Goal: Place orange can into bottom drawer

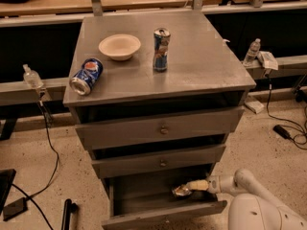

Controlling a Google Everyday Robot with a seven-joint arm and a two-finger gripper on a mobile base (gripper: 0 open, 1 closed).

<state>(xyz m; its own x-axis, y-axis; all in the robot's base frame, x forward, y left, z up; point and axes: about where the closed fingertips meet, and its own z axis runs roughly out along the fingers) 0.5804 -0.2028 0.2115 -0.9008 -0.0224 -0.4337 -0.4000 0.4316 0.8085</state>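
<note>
The orange can [183,190] lies on its side inside the open bottom drawer [163,215], silver top pointing left, near the drawer's right side. My gripper [195,185] reaches into the drawer from the right and is open, with the orange can lying at its fingertips. The white arm [240,181] runs off to the lower right.
On the cabinet top [206,66] stand a white bowl [119,46] and an upright slim blue-and-silver can [161,49]; a blue Pepsi can [87,75] lies at the left edge. The two upper drawers [160,128] are slightly ajar. Cables lie on the floor and bottles stand on the grey rails at both sides.
</note>
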